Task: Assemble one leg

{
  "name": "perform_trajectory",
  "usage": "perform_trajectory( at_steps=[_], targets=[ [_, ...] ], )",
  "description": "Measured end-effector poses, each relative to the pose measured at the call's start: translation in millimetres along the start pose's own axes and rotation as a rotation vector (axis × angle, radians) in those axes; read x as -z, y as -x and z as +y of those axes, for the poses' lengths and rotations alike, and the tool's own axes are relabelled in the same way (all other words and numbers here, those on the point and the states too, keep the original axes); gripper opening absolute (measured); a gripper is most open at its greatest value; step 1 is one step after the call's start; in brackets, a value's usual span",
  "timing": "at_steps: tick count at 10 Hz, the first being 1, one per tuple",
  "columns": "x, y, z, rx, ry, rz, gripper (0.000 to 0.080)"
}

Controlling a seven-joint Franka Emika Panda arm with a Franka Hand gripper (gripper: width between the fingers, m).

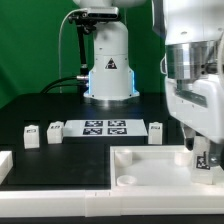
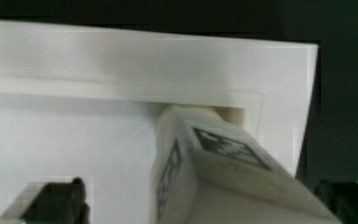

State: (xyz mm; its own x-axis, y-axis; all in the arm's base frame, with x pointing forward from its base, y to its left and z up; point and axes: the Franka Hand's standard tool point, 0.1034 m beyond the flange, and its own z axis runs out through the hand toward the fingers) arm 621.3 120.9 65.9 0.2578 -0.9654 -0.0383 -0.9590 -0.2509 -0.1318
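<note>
Inspector: Leg position?

Clerk: The leg stands at the panel's four o'clock corner in the exterior view.

Inspector: Fingers?

Clerk: The gripper is open around the leg; marker board at eleven o'clock.

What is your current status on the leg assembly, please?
Tool open around small white tagged leg block. Leg at a corner of the large flat white panel. Nothing in the way.

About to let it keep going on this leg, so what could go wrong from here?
1. The leg looks tilted at the panel's corner socket; it could jam or seat crooked.
2. The exterior view hides the fingers' hold on the leg, so slip can't be ruled out.
3. Pressing near the panel's corner might shift the panel.
</note>
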Motion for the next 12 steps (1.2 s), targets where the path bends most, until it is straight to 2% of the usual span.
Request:
perform_trajectory(
  at_steps=[1, 4, 8, 11, 12],
  targets=[
    [0.3, 1.1, -0.6, 0.149, 0.001, 0.0, 0.0646],
    [0.9, 4.9, -2.9, 0.544, 0.028, 0.008, 0.0649],
    [0.8, 0.8, -2.7, 1.005, 0.049, 0.026, 0.0649],
    [0.8, -2.1, -2.3, 1.184, 0.058, 0.027, 0.0649],
    [0.8, -2.1, -2.3, 1.173, 0.058, 0.027, 0.0622]
  ],
)
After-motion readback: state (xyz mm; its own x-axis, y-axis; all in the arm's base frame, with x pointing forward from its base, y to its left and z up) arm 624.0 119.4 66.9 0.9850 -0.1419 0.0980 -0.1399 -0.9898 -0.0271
